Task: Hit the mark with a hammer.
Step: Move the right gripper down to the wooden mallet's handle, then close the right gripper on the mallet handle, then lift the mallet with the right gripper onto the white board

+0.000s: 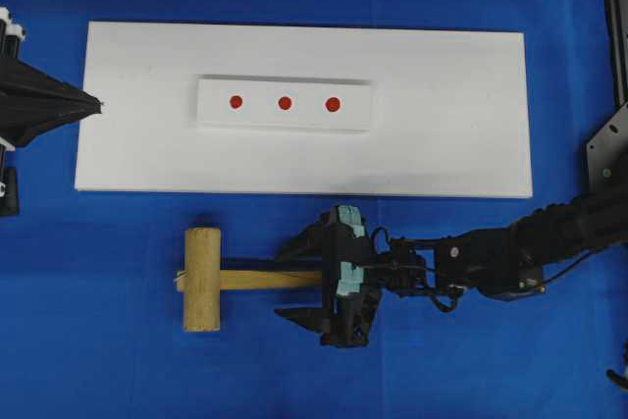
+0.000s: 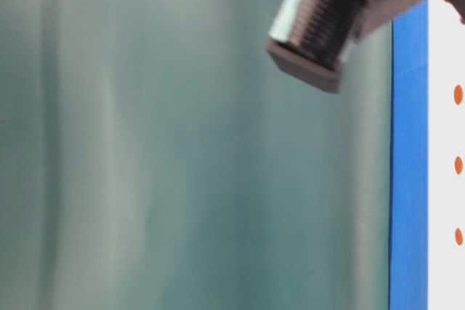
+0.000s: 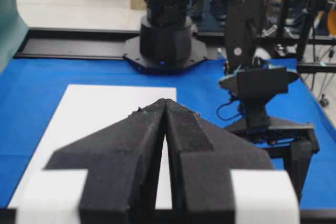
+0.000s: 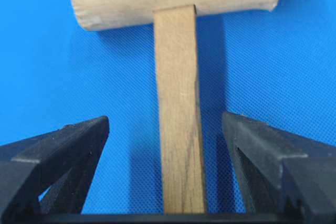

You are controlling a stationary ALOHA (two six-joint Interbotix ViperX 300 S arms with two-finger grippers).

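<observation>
**Wooden hammer between spread fingers, not gripped**

Wood-coloured and plain, the hammer (image 1: 228, 280) lies flat on the blue desk (image 1: 98, 340), just outside the near long edge of the white board (image 1: 442, 144). On my overhead view its thick cylindrical head sits at about 7 o'clock from the frame's middle, and the slim squared handle runs from it toward 3 o'clock.

My right gripper (image 1: 299, 280) is down at the handle, with its fingers (image 4: 68, 150) spread wide, one on each side. On the right wrist view I see blue desk between each finger and the wood, so nothing is grasped.

My left gripper (image 1: 98, 103) sits at 9 o'clock, its tip at the board's short edge. On the left wrist view its fingers (image 3: 139, 140) are clenched together on nothing.

On the board lies a smaller white block (image 1: 285, 123) bearing three red marks (image 1: 285, 103) in a row, at roughly 12 o'clock from the hammer's handle. I see no containers on the desk.
</observation>
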